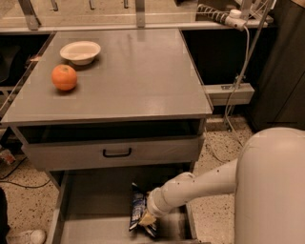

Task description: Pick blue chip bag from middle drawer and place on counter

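The blue chip bag [138, 207] is held in my gripper inside the open middle drawer [95, 205], near its right side, below the drawer with the black loop handle. My white arm reaches down from the right into the drawer, and my gripper [147, 219] is closed on the bag's near end. The arm's wrist covers the lower part of the bag. The grey counter [128, 71] is above, broad and flat.
An orange [64, 77] and a white bowl [80, 51] stand on the counter's left rear part. The upper drawer front with a black handle [116, 152] is slightly pulled out above the middle drawer. A power strip and cables [228, 14] hang at the right.
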